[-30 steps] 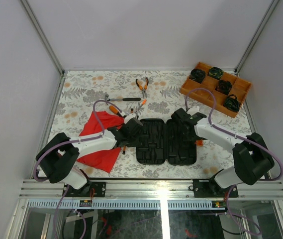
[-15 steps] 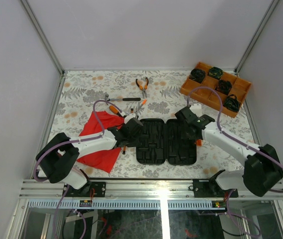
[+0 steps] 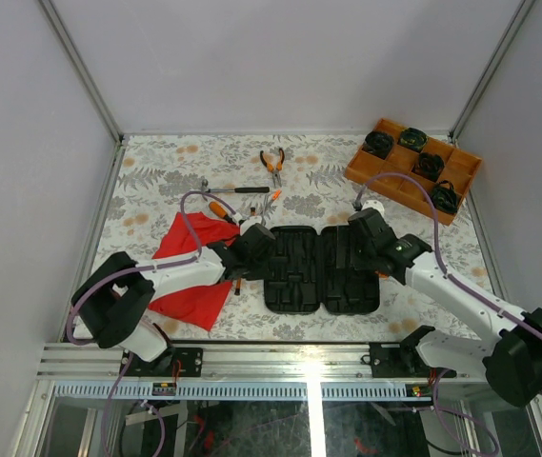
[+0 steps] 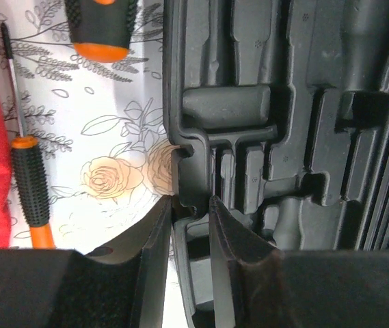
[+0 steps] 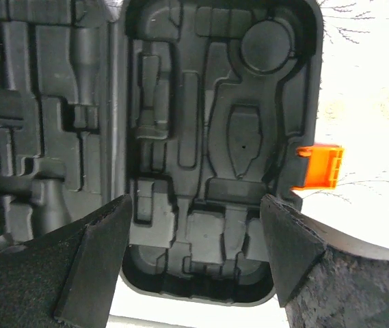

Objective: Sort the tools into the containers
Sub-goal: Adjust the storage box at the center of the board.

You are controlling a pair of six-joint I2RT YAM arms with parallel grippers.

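My left claw (image 4: 189, 199) is clenched on the nine-o'clock rim of the open tool case (image 3: 299, 271), and my right claw (image 5: 194, 198) hangs released over its three-o'clock half. A screwdriver (image 4: 30, 184) lies just beside that rim. The hammer (image 3: 235, 189) and pliers (image 3: 271, 162) rest on the surface (image 3: 156, 171) toward eleven o'clock.

White arm links (image 3: 180, 271), black joints (image 3: 118, 309), looping lilac cables (image 3: 184, 219)

Black tool case (image 3: 296, 279), orange latch (image 5: 319, 167), red cloth (image 3: 190, 286), floral table (image 3: 156, 181).

No legible txt, labels or nos. (tool case (image 5: 215, 137) incl.).
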